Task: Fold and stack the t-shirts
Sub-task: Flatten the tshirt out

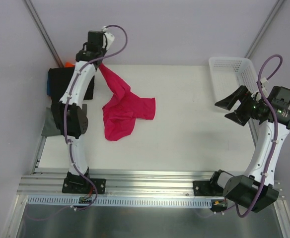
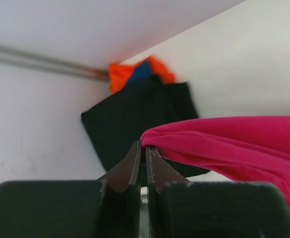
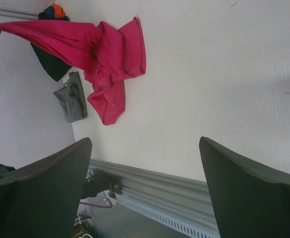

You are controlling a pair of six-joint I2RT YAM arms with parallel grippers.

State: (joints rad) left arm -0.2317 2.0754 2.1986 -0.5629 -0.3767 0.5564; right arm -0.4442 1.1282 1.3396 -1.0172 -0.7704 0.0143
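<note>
Nearest us, our right pincer (image 1: 228, 110) hangs over the table (image 1: 184, 139), spread wide and holding nothing. At the left edge lies a folded grey-green t-shirt (image 1: 49, 124). Mid-table the crimson-pink t-shirt (image 1: 127, 109) sprawls crumpled, one corner lifted far-left, clamped tight in our left pincer (image 2: 144, 151). Beyond sits the folded black t-shirt (image 2: 135, 114), with a blue t-shirt (image 2: 141, 72) and an orange t-shirt (image 2: 117, 74) peeking out behind. We judge four folded; the pink one remains unfolded and unstacked.

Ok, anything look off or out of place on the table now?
The grey shirt lies at the left table edge, beside, not on, the black-topped stack. The pink shirt is bunched, one end held up by the left gripper. Nothing looks damaged.
</note>
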